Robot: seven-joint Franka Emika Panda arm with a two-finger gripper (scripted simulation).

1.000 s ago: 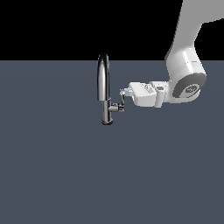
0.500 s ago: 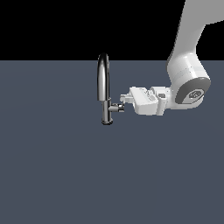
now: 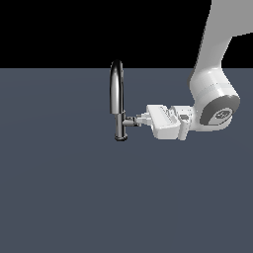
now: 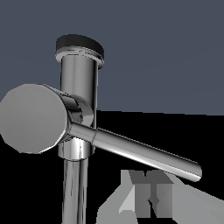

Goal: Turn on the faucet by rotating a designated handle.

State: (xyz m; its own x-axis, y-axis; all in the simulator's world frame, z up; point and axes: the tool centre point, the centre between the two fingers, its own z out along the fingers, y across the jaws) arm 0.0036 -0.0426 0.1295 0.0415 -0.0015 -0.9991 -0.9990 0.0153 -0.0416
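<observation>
**Pincer at the handle stub — setting up the rotation**

The faucet [image 3: 117, 101] stands upright on the dark tabletop [image 3: 74, 197], directly ahead of the pincer [image 3: 140, 119], spout rising well above it. The short stub points back toward the pincer, and the handle [image 4: 140, 152] shows in the wrist view as a thin lever running off the stub's round end cap [image 4: 33, 118] and passing close over one fingertip [image 4: 148, 192].

Pincer state: it stands almost closed. In the exterior view the tips sit right at the stub end, touching or just short of it; in the wrist view both fingers are visible, tips together with almost no gap. I see no grip on the lever.

My judgement on doing the step well:
- Contact the lever out toward its free end, not at the cap, for more leverage.
- Push across the lever's length so it swings about the stub axis; pushing along the stub only loads the base.
- Follow an arc, keeping the finger flat against the lever so it does not slip off the thin edge.
- Keep clear of the spout.
</observation>
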